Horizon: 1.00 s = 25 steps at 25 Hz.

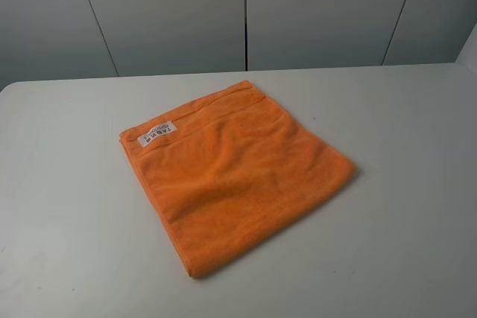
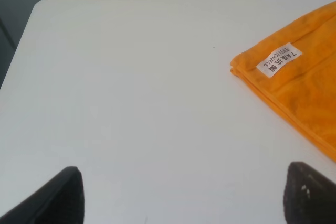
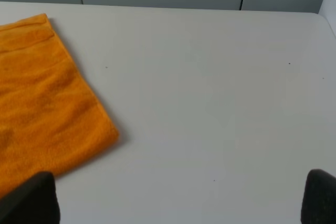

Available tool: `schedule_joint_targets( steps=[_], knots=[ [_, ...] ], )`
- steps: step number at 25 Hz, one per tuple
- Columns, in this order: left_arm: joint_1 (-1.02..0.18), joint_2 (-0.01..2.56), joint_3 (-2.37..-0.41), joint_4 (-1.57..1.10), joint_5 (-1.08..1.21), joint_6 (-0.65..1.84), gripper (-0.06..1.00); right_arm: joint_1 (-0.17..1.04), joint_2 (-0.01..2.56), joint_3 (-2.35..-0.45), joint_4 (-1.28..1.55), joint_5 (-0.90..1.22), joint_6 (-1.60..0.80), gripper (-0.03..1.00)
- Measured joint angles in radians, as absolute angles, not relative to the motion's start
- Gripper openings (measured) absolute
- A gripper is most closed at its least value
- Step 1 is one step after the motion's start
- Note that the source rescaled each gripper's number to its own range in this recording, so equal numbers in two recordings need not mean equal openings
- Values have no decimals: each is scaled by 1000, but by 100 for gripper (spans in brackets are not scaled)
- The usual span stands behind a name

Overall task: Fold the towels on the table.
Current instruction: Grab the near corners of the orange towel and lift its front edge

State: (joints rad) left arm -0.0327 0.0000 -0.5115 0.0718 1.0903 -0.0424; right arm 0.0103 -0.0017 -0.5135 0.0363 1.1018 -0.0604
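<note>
On the table point(image 1: 67, 214), towel point(image 1: 235, 173) lay flat, perhaps folded once; left end effector point(image 2: 184, 182) and right end effector point(image 3: 181, 182) gaped wide, empty.

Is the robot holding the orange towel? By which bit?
Nothing is held. The left gripper and right gripper are open; the towel lies on the table.

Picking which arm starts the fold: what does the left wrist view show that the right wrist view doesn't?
Only the left wrist view shows the white label near one edge of the orange towel. Only the right wrist view shows a plain, unlabelled towel corner. Both show the white table, part of the towel and open jaws with nothing between them.
</note>
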Motion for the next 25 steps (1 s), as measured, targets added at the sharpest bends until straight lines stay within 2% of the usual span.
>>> schedule_joint_targets(
  steps=[25],
  knots=[
    [-33,0,-512,78,1090,-42,98,10,-2,-514,36,1102,-60,100]
  ],
)
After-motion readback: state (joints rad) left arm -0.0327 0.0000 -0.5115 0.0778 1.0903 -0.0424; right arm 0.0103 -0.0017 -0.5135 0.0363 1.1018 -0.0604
